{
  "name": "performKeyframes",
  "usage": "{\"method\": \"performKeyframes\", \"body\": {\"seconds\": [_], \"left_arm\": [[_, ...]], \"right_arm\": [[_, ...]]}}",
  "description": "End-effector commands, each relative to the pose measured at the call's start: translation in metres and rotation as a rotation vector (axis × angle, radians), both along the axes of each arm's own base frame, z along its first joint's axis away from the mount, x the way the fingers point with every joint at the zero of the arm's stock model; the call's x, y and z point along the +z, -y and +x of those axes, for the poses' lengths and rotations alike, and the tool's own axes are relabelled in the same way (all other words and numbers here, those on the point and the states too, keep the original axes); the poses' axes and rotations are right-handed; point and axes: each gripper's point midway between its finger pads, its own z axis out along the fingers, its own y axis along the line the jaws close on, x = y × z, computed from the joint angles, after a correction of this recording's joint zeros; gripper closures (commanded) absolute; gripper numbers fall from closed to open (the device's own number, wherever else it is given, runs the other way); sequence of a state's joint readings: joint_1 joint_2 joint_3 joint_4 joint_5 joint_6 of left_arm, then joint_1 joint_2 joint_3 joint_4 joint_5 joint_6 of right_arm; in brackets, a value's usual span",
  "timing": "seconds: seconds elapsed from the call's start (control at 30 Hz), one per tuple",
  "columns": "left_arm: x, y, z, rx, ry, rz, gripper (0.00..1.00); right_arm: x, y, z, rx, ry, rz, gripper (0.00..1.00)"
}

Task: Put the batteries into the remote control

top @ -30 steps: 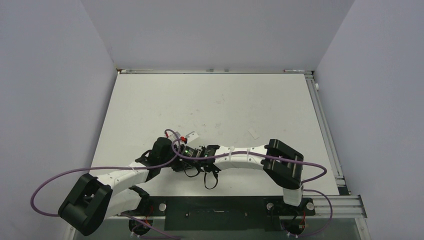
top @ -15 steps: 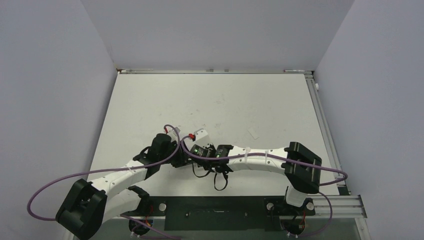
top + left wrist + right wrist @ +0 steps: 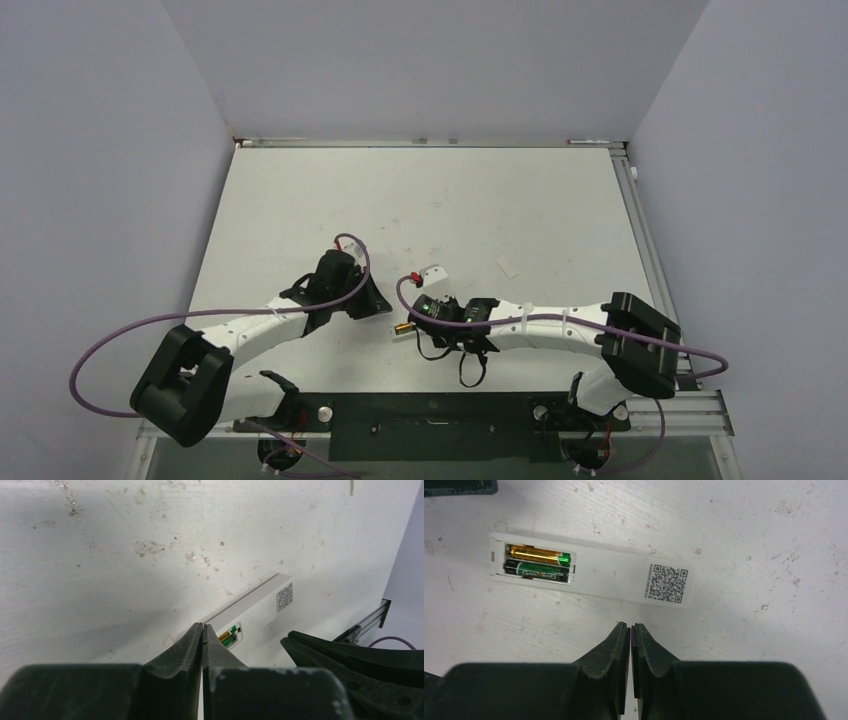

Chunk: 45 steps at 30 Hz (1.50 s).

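Seconds after the handover on the desk (image 3: 450, 200): a second ago my two pincers were huddled together, and now they have drawn apart. The left pincer (image 3: 202, 627) is pressed together on nothing and the right pincer (image 3: 630, 630) is slightly open, holding nothing. The remote (image 3: 589, 575) lies flat, back up, just ahead of the right pincer's tips and clear of them. Its open battery bay (image 3: 535, 564), ahead and to the left of that pincer, holds the gold battery (image 3: 536, 555) on the far side and the black battery (image 3: 536, 572) on the near side, lying side by side. Loading looks finished to me, though no cover is on.
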<state>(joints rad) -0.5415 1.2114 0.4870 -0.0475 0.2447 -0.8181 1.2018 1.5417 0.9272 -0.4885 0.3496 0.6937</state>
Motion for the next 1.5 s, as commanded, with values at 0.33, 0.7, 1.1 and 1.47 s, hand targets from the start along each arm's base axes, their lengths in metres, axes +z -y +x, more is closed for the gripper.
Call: {"method": "performKeyframes", "body": {"seconds": [0.33, 0.7, 1.1, 1.47], "left_arm": [[-0.016, 0.027, 0.018, -0.036, 0.001, 0.031, 1.0], [-0.033, 0.024, -0.006, -0.078, -0.053, 0.056, 1.0], [-0.037, 0.029, -0.023, -0.123, -0.076, 0.042, 1.0], [-0.034, 0.042, -0.037, -0.158, -0.078, 0.014, 1.0]], "right_arm": [[-0.013, 0.009, 0.001, -0.098, -0.054, 0.146, 0.91], [-0.018, 0.004, 0.022, -0.141, -0.07, 0.163, 0.91], [-0.012, -0.012, 0.049, -0.142, -0.061, 0.185, 0.91], [-0.009, -0.016, 0.069, -0.123, -0.061, 0.149, 0.91]]}}
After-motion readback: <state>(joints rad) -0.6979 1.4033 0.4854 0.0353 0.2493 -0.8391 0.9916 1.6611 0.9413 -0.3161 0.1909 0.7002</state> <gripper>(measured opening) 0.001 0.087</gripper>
